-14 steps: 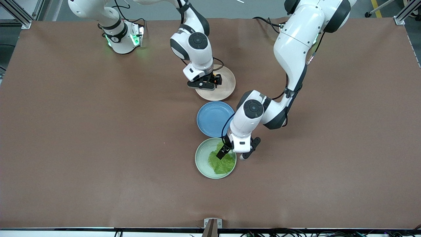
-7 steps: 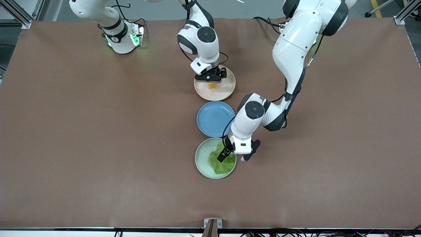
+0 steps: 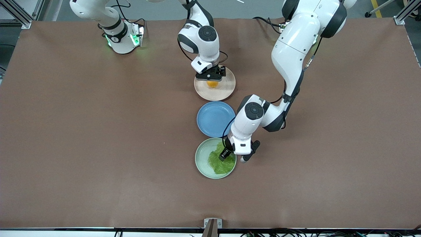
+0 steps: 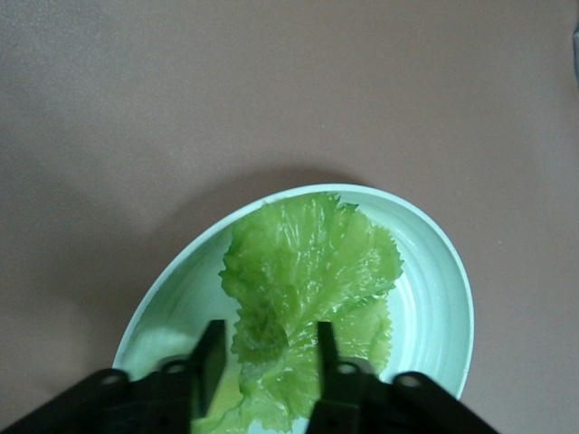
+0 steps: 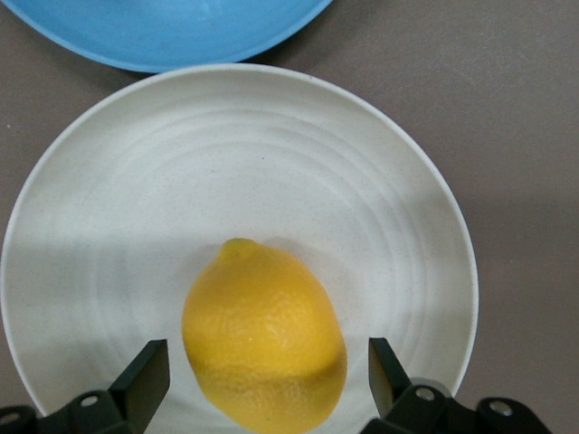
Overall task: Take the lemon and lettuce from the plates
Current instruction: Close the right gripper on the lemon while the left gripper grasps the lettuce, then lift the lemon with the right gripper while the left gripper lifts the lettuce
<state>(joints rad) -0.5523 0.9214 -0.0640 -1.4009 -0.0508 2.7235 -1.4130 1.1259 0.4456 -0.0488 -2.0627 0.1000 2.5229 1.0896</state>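
Over the last second the right arm had pulled back toward its own base, so that the lemon (image 3: pixel 212 84), hidden under the wrist a second earlier, showed on the beige plate (image 3: pixel 225 93); the left arm had only sunk a little onto the green plate (image 3: pixel 201 161).

The right gripper (image 3: pixel 212 80) hung low over the beige plate, which lay in the middle of the table's width, closer to the robots' edge than to the front camera's edge. In the right wrist view its fingers (image 5: pixel 145 378) stood wide apart, one on each side of the lemon (image 5: pixel 264 336), with a gap at both sides, so nothing was gripped yet. The wide spread probably served to clear the fruit's broad middle before closing.

The left gripper (image 3: pixel 226 154) was down in the green plate, the plate nearest the front camera's edge. The lettuce (image 3: pixel 221 161) lay flat there, filling the half toward the left arm's end. In the left wrist view the fingers (image 4: pixel 210 360) were parted narrowly and straddled a raised crinkle of the leaf (image 4: pixel 303 280) near its stem end. A flat leaf gives little to hold, so a raised fold looked the sensible spot. Whether the pads were touching it yet, I could not tell.

The blue plate (image 3: pixel 212 119) sat between the two.
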